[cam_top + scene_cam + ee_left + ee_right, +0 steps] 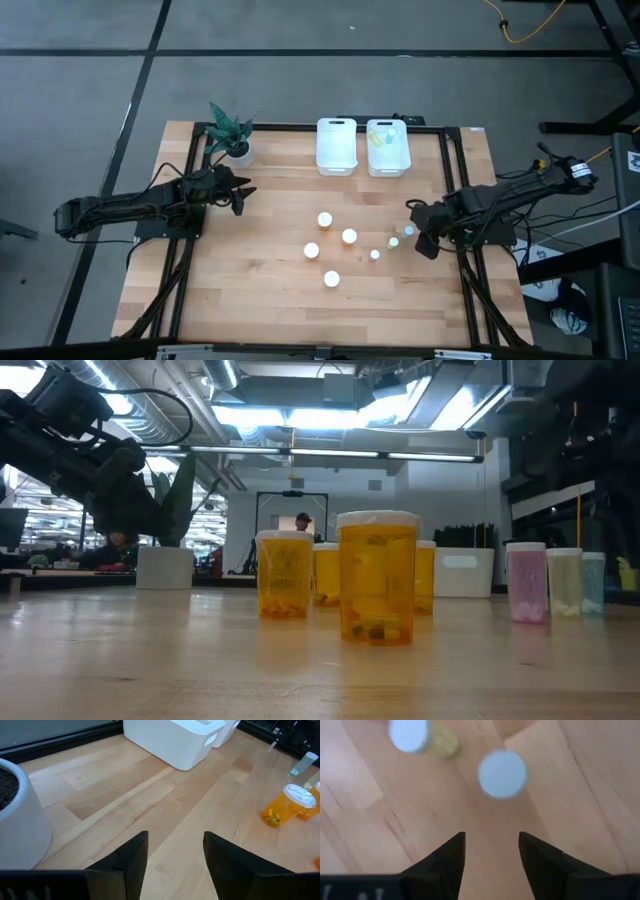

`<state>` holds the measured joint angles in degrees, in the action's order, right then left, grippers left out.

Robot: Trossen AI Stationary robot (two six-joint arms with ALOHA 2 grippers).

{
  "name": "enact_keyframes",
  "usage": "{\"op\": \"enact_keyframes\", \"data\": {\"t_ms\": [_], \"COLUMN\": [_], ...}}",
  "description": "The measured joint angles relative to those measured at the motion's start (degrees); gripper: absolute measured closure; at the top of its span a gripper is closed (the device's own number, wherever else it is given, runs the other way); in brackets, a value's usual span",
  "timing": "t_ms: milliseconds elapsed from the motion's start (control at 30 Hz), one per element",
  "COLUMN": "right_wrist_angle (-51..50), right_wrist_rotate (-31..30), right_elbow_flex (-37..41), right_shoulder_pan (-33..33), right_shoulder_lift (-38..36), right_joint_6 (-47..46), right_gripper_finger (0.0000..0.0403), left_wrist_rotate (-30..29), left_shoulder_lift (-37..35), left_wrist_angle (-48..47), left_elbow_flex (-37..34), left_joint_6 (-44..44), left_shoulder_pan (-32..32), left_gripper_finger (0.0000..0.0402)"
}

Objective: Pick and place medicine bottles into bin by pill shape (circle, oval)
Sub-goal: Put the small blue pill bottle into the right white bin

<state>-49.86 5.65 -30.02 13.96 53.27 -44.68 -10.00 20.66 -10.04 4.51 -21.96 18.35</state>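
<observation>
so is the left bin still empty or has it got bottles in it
Empty as far as the high view shows: the left bin is plain white inside, while the right bin holds yellowish-green bottles.

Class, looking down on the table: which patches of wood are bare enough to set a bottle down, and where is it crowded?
Bare: the table's near-left wood, below the left end effector. Also between plant and left bin. Crowded: the capped bottles clustered beside the right end effector.

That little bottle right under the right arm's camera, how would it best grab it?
Probably from above, fingers straddling the round body just below the white cap. The small bottle stands upright, cap facing the right gripper, whose fingers are open. Another bottle stands apart from it, so there seems to be room on both sides.
</observation>
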Motion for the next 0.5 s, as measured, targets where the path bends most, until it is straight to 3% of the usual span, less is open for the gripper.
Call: {"op": "enact_keyframes", "data": {"t_ms": [500], "right_wrist_angle": [3.0], "right_wrist_rotate": [-4.6], "right_elbow_flex": [0.0], "right_shoulder_pan": [0.0], "right_shoulder_lift": [6.0], "right_joint_6": [0.6], "right_gripper_finger": [0.022], "left_wrist_rotate": [0.0], "left_shoulder_lift": [0.0], "left_wrist_angle": [0.0], "left_elbow_flex": [0.0], "left_joint_6": [0.0], "left_shoulder_pan": [0.0], "left_gripper_finger": [0.022]}}
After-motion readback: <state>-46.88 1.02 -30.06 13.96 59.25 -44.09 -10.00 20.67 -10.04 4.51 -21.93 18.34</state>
